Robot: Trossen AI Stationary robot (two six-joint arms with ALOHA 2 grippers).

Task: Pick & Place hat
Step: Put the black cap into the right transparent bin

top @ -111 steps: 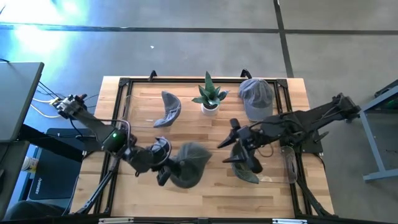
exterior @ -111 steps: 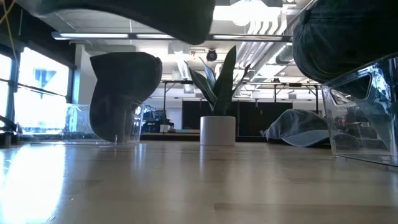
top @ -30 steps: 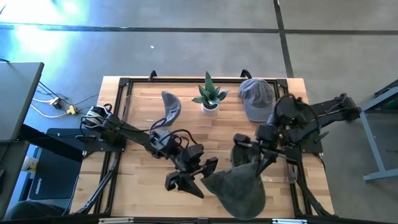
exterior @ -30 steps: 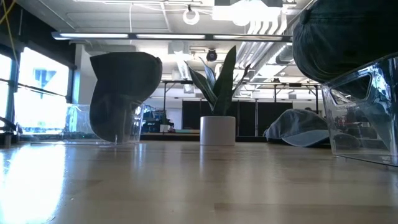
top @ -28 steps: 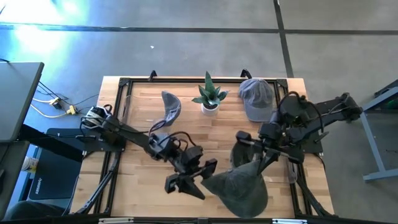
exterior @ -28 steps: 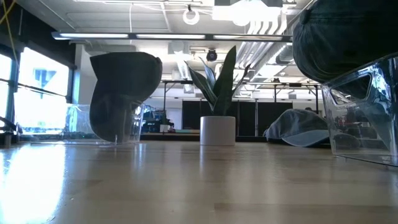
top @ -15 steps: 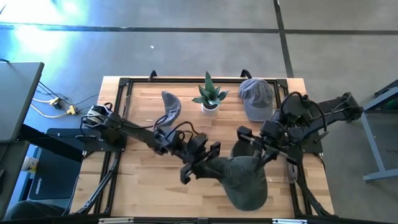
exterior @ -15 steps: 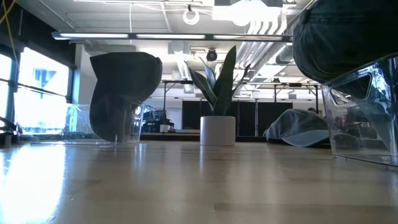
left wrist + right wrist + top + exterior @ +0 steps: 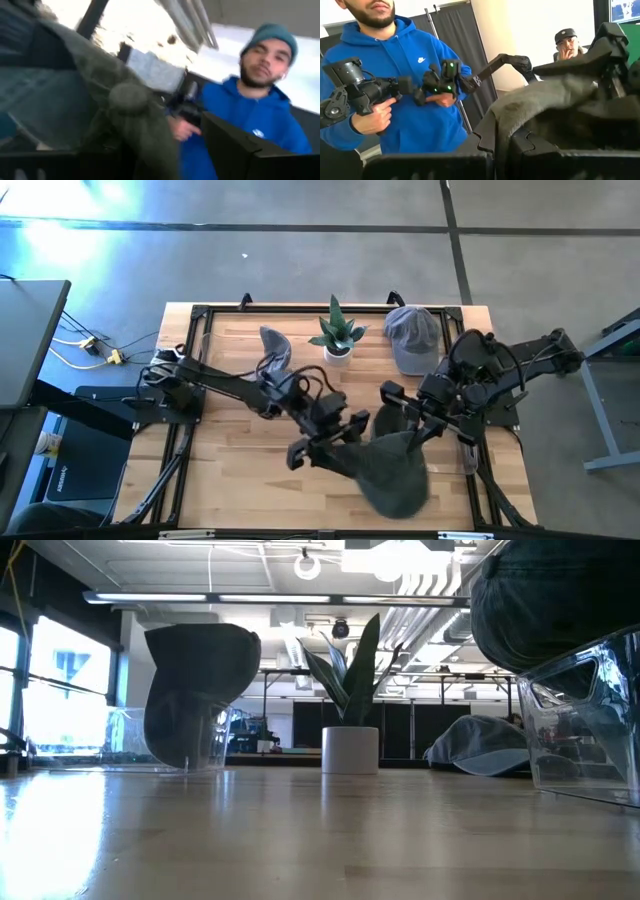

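Observation:
A dark grey hat (image 9: 392,468) hangs above the near middle of the table, between my two arms. My right gripper (image 9: 398,418) comes in from the right and is shut on the hat's upper edge. My left gripper (image 9: 328,440) reaches in from the left and sits right at the hat's left edge. In the left wrist view the hat's crown and top button (image 9: 128,96) fill the foreground, blurred. Whether the left gripper touches the hat does not show. In the right wrist view the hat's cloth (image 9: 545,107) lies over my right gripper. My right gripper holds the hat by its upper edge (image 9: 506,125), coming in about level from the table's right side. The cloth drapes over the fingers and hides the place of contact. The hat hangs slack below the gripper, clear of the table.
A potted plant (image 9: 337,338) stands at the far middle. A grey cap (image 9: 272,352) sits on a stand to its left and a blue-grey cap (image 9: 411,337) lies to its right. A clear stand (image 9: 575,745) bears a dark hat (image 9: 555,600) near right. A person in blue (image 9: 405,90) stands beyond the table.
My left gripper has risen and gone toward the right edge, up against the hat's left edge. The hat's hanging lower end has moved toward the near edge. My right gripper has risen, shifted sideways and shut.

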